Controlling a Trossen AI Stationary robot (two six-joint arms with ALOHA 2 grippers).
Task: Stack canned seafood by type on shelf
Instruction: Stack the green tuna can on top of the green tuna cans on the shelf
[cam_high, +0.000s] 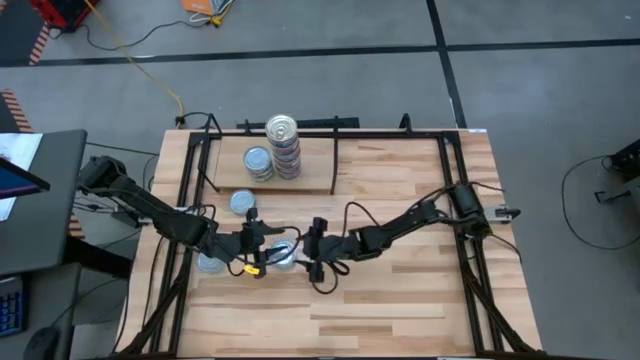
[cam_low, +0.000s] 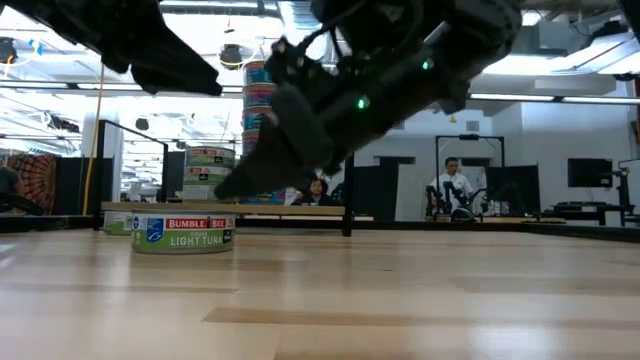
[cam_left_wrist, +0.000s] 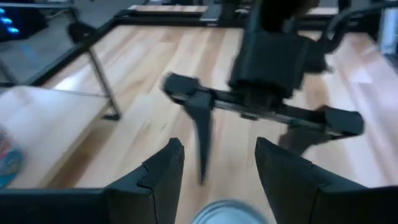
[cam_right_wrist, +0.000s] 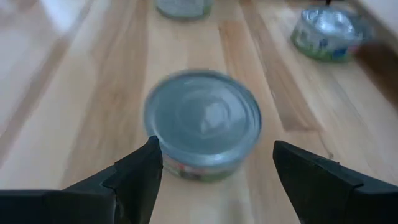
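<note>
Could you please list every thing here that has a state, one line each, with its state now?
Left tool: open, above the tin.
Right tool: open, facing the tin.
Tin: flat on the table, between the tools, not gripped.
Tall stack: upright on the shelf.
Short stack: upright beside the tall one.
Shelf: mostly bare.
Loose tins: flat on the table.

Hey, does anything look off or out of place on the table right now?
Mostly tidy. The tall stack on the shelf rises much higher than the short stack beside it. Three tins, one at, still sit loose on the table.
</note>
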